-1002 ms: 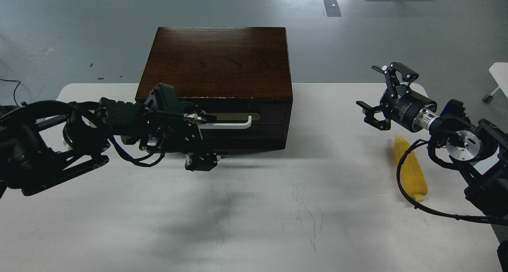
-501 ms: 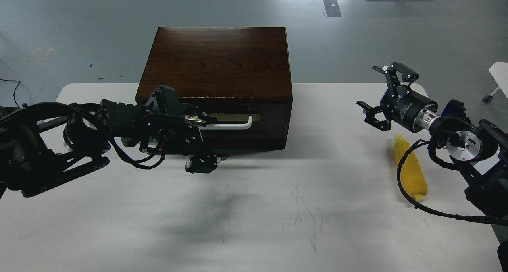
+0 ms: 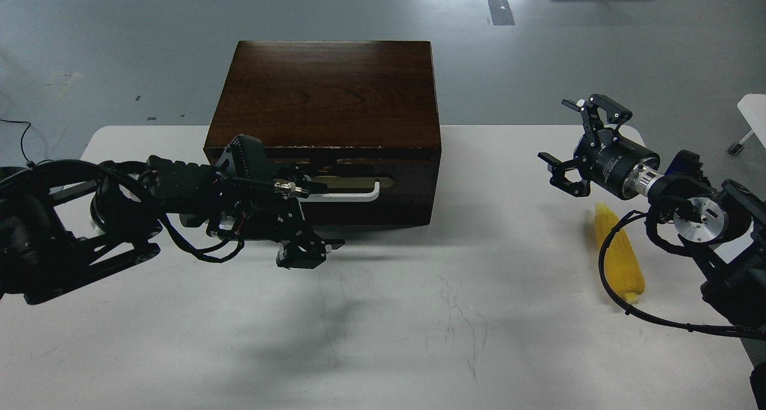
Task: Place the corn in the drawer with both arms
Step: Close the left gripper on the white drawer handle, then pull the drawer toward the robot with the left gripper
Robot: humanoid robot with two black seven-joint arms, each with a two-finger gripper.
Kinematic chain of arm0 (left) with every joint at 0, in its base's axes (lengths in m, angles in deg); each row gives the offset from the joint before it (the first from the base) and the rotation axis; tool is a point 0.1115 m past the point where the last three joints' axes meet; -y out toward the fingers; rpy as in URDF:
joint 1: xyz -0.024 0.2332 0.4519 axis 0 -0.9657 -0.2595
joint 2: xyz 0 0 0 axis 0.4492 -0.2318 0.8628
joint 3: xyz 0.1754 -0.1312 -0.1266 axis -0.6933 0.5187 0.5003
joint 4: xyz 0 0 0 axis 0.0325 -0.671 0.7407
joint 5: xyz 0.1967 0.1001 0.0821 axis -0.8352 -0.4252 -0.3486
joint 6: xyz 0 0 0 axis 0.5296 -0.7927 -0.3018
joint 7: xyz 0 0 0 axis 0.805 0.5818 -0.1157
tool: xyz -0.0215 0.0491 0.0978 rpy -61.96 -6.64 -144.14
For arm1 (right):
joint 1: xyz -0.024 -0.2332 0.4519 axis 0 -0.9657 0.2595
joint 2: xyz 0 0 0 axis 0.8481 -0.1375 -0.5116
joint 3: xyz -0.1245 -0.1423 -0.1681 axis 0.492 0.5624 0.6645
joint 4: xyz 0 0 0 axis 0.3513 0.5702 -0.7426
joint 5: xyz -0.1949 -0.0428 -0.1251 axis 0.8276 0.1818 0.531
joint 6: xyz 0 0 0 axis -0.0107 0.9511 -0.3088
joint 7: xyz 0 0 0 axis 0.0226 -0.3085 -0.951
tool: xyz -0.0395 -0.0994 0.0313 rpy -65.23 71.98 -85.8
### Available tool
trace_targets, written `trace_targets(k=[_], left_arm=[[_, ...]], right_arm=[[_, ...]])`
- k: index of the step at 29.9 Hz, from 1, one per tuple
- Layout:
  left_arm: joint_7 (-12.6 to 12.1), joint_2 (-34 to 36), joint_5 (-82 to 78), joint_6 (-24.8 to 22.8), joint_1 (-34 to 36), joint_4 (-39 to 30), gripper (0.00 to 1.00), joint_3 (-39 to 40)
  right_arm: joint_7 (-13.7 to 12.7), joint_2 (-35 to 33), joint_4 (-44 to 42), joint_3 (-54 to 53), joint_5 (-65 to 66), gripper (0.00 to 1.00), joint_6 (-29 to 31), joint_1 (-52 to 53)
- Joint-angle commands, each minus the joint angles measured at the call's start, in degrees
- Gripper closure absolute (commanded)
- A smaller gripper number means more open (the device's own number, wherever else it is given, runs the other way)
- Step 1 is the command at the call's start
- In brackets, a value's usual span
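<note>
The dark wooden box (image 3: 323,93) stands at the table's back centre. Its drawer (image 3: 407,185) is pulled out a crack, with a thin pale gap along its top. My left gripper (image 3: 304,188) is at the left end of the white bar handle (image 3: 359,195) and covers that end; it is wide open. The yellow corn (image 3: 619,254) lies on the table at the right, pointing away from me, with a black cable across it. My right gripper (image 3: 570,136) is open and empty, in the air just beyond the corn's far tip.
The white table (image 3: 419,314) ends close to the right of the corn. My right arm's joints (image 3: 700,218) hang beside the corn. Grey floor lies behind the box.
My left arm has drawn back toward me and the handle has come with it, so the drawer has opened a crack. The right arm and the corn have not moved.
</note>
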Motion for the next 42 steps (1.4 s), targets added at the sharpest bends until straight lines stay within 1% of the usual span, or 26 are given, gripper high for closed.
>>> trace_targets(k=[1, 10, 16, 22, 29, 42], left_arm=[[-0.05, 0.21, -0.01, 0.01, -0.75, -0.67, 0.02, 0.02], [-0.05, 1.7, -0.01, 0.1, -2.77, -3.39, 0.02, 0.11], [-0.14, 2.85, -0.01, 0.1, -2.86, -4.71, 0.02, 0.11], [-0.14, 5.21, -0.01, 0.1, -2.95, -7.87, 0.02, 0.19], [-0.14, 6.89, -0.01, 0.1, -4.18, -9.81, 0.02, 0.19], [-0.23, 7.42, -0.01, 0.27, -7.43, -12.89, 0.02, 0.28]], right_arm=[[0.0, 0.0, 0.0, 0.0, -0.04, 0.0, 0.0, 0.0], [0.0, 0.0, 0.0, 0.09, 0.05, 0.0, 0.0, 0.0], [0.0, 0.0, -0.09, 0.09, 0.05, 0.0, 0.0, -0.09], [0.0, 0.0, -0.17, 0.09, 0.05, 0.0, 0.0, -0.09], [0.0, 0.0, -0.09, 0.09, 0.05, 0.0, 0.0, -0.09], [0.0, 0.0, -0.09, 0.18, 0.05, 0.0, 0.0, -0.18]])
